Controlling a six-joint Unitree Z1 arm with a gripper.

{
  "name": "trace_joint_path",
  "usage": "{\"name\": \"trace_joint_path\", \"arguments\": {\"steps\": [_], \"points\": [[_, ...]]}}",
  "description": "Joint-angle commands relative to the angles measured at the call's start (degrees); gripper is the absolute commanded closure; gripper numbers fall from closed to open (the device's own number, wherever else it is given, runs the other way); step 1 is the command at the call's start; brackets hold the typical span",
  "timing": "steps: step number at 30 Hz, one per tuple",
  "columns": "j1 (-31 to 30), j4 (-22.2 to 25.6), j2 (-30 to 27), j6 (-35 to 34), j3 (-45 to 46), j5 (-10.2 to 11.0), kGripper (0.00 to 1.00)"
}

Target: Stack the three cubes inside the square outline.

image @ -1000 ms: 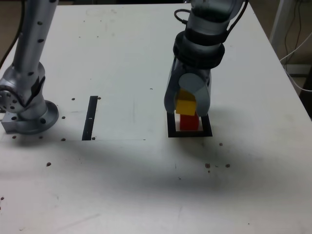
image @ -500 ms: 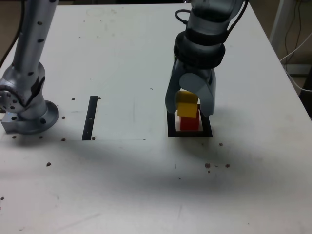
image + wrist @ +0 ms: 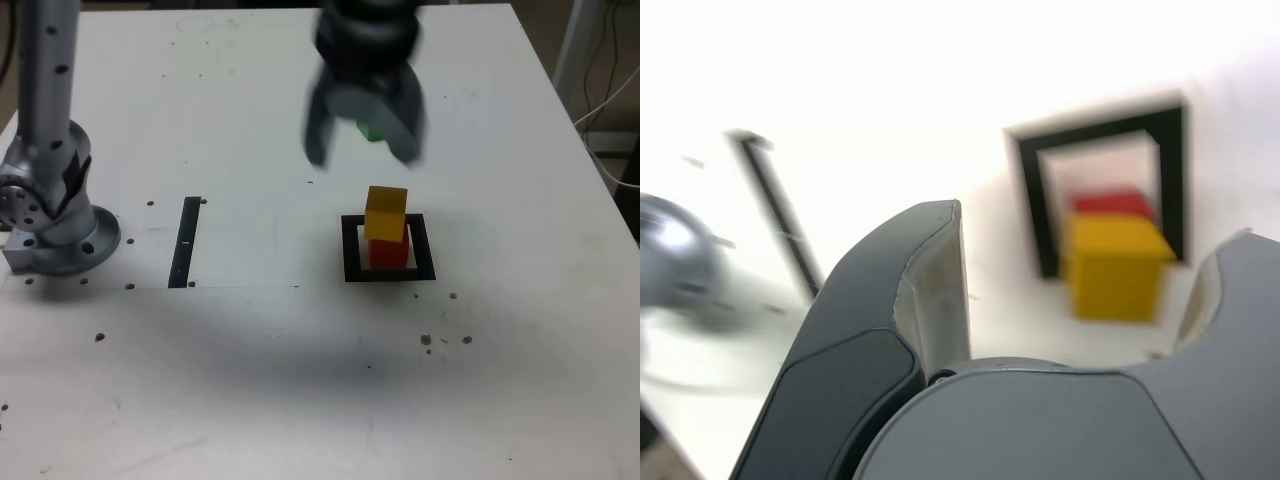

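Within the black square outline (image 3: 352,265) on the white desk (image 3: 250,380): one red cube (image 3: 388,252), solid-coloured, with one yellow cube (image 3: 386,212) on top, set slightly askew toward the exterior view's left. Farther back: one green cube (image 3: 370,131), partly hidden behind the pincer (image 3: 362,150). Pincer: one, raised, blurred, jaws spread apart, released, nothing between them. To the outline's side, toward the exterior view's left: one straight black strip (image 3: 185,242), flat on the desk.

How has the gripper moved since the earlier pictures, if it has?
Yes: in the exterior view, the gripper has moved up and left, away from the black square outline.
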Motion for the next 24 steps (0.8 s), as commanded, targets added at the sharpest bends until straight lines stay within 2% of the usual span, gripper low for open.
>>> {"name": "trace_joint_path", "arguments": {"steps": [1,5,10,18,24], "points": [[3.0,1.0,-3.4,3.5,-0.1,1.6,0.01],[9.1,1.0,-5.5,11.9,-1.7,3.3,0.0],[17.4,0.9,-3.8,22.3,-6.8,4.4,0.0],[29.1,2.9,5.6,39.2,-19.6,5.0,0.0],[33.9,3.6,13.2,43.8,-22.0,3.7,0.0]]}}
